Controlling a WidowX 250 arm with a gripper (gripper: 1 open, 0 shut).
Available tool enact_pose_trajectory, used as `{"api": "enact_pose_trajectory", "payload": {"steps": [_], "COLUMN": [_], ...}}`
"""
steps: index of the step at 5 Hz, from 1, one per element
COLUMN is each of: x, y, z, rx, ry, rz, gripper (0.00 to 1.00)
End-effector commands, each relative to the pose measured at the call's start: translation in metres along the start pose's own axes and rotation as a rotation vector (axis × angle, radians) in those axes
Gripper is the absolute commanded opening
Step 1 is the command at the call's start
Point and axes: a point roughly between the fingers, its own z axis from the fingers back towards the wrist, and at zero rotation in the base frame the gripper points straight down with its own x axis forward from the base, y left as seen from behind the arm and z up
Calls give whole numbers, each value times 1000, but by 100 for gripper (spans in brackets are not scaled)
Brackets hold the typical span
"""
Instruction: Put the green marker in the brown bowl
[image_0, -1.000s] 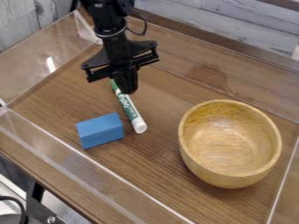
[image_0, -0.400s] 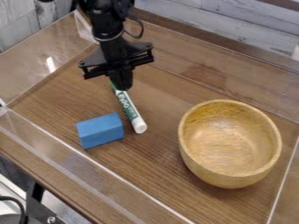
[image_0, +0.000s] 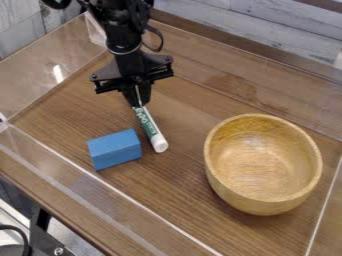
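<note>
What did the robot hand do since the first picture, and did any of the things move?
The gripper slid a little toward the far end of the green marker and sits low over it; no grip shows yet. The marker, the blue block and the brown bowl stayed where they were.

All matte black: slim stacked arm segments (image_0: 123, 25), blocky joints. Ends in a wide black crossbar with two short dark fingers (image_0: 138, 97) below it. Thin black cable looping beside the wrist; no readable markings.
</note>
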Motion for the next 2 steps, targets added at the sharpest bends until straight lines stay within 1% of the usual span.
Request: {"api": "enact_pose_trajectory", "payload": {"steps": [1,2], "x": [10,8], "y": [-2,-1], "z": [3,-2], "rx": [-3,10], "ry": [-31,-30], "rz": [-14,-17], "gripper": [100,100]}}
